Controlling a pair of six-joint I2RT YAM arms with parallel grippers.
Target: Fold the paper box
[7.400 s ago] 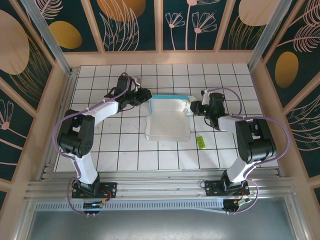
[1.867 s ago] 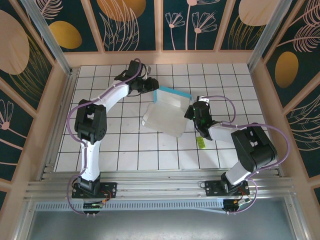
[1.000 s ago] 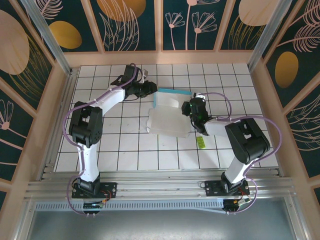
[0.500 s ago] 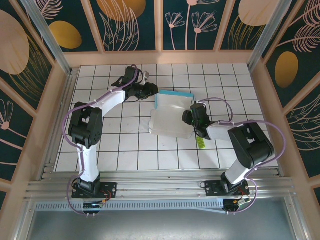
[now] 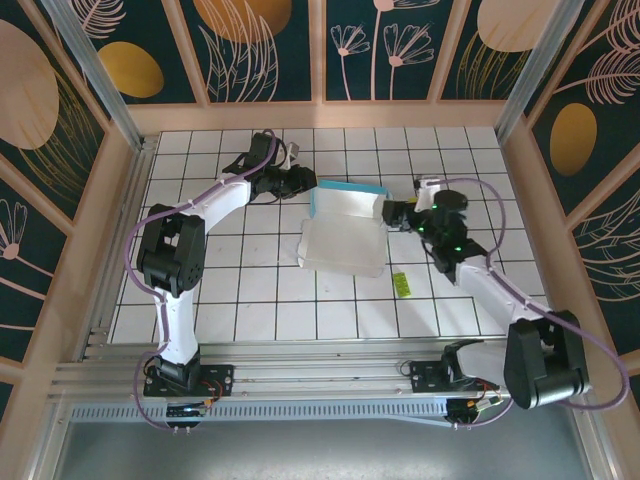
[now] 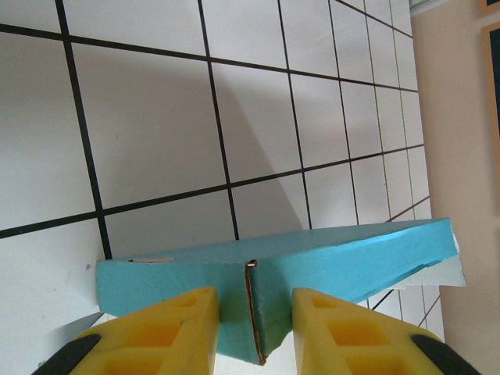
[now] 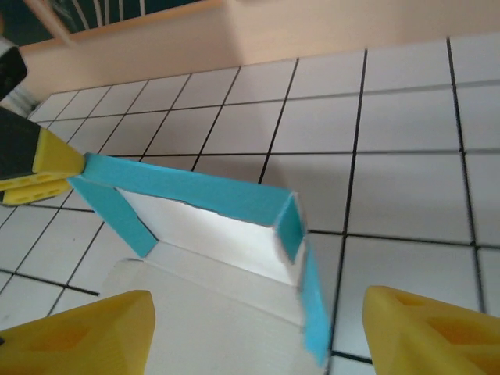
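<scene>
**A:** How far along is this fold?

**B:** Maybe a third, I'd guess. The paper box (image 5: 345, 232) sits in the middle of the table (image 5: 260, 310). Its far teal wall and end tabs are standing up, and the near white part lies flat. The left gripper (image 5: 305, 183) pinches the far-left corner. The right gripper (image 5: 395, 213) gapes wide just beside the far-right corner, holding nothing.

**A:** Count?

**B:** One box, one yellow-green slip (image 5: 401, 284), two grippers.

Paper box (image 5: 343, 243) half-folded; teal far wall upright.
</scene>
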